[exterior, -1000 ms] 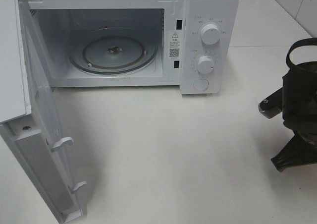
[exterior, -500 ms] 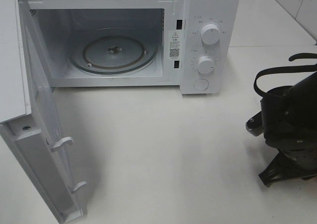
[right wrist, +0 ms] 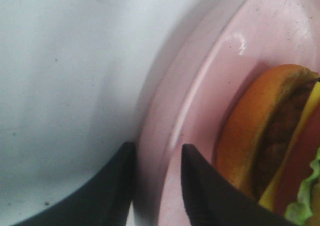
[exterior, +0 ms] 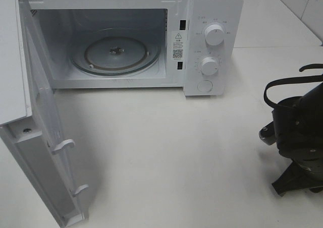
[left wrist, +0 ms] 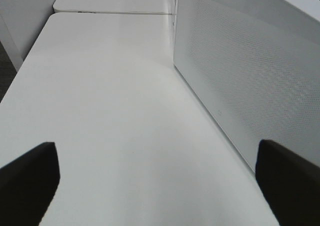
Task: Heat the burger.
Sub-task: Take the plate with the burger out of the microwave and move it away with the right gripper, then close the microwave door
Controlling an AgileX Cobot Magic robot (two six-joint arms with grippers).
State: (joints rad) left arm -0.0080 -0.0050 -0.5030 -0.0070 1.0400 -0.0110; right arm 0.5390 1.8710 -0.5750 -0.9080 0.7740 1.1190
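A white microwave stands at the back of a white table, seen from a high camera. Its door hangs swung wide open at the far left, inner side facing the table, with two white latch hooks sticking out. Inside the open cavity a round glass turntable lies bare. To the right of the cavity sit two round white dials, one above the other, with a round button under them. At the right edge of this view the black right arm reaches down over the table; its fingertips are hidden here. The left wrist camera looks along the table beside the perforated white door, and the left gripper has its two dark fingers far apart with nothing between them. The right wrist camera shows the right gripper with its dark fingers a little apart, one on each side of the rim of a pink plate; whether they pinch it cannot be told. The burger lies on that plate, just beside the fingers, bun, patty, cheese and lettuce showing.
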